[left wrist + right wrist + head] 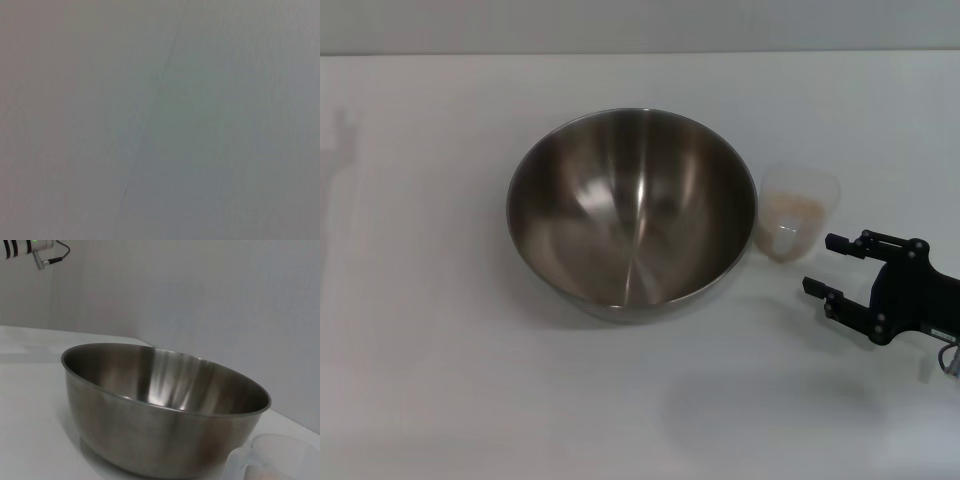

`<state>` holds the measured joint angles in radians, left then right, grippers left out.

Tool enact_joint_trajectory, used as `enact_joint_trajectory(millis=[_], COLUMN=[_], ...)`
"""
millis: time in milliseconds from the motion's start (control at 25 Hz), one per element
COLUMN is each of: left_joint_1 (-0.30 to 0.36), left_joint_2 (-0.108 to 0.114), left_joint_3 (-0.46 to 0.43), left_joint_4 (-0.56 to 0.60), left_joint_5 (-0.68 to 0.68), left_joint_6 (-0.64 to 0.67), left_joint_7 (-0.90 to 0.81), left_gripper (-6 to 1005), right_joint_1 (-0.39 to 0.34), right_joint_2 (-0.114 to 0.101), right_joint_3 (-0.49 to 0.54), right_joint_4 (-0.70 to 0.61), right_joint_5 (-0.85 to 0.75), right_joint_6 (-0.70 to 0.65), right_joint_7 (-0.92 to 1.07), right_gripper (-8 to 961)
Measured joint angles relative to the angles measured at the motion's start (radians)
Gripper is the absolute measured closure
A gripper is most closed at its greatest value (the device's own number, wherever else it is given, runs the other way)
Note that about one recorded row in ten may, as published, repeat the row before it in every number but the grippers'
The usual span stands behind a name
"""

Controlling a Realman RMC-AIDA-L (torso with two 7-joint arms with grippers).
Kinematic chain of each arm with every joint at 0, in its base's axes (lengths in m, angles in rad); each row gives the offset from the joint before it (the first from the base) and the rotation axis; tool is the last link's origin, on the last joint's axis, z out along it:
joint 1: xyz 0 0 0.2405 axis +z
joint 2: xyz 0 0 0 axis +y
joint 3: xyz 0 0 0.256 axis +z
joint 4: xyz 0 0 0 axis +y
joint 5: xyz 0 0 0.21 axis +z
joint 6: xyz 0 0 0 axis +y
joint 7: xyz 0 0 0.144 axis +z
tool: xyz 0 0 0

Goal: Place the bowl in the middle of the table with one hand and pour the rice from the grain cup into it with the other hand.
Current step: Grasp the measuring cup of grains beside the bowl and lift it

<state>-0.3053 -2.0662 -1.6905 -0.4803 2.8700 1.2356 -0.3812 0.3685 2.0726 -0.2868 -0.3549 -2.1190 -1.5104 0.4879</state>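
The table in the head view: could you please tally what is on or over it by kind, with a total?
Steel bowl: 1
Clear grain cup holding rice: 1
Black robot hand, the right one, open beside the cup: 1
Total: 3

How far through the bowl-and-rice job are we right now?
Done: the bowl stands near the middle of the table, empty. In hand: the right gripper is open beside the grain cup, not touching it. Left: grasp the cup and pour its rice into the bowl. The left gripper is not in view.
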Motion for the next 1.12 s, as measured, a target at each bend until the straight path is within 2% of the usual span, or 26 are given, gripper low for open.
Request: enact_joint_trajectory(millis=[1120], left_joint_1=[0.009], left_joint_2=[0.004], left_joint_3=[0.000], left_joint_4=[-0.005], left_joint_5=[0.000], left_joint_6=[0.038], left_joint_7=[0.001], left_gripper=[423], right_joint_1=[0.081], right_joint_2=[0.001], right_joint_3=[-0.015], right_joint_4=[0.070], right_joint_5=[-0.003], right_joint_6=[0.095], right_joint_7=[0.000], right_gripper=[418])
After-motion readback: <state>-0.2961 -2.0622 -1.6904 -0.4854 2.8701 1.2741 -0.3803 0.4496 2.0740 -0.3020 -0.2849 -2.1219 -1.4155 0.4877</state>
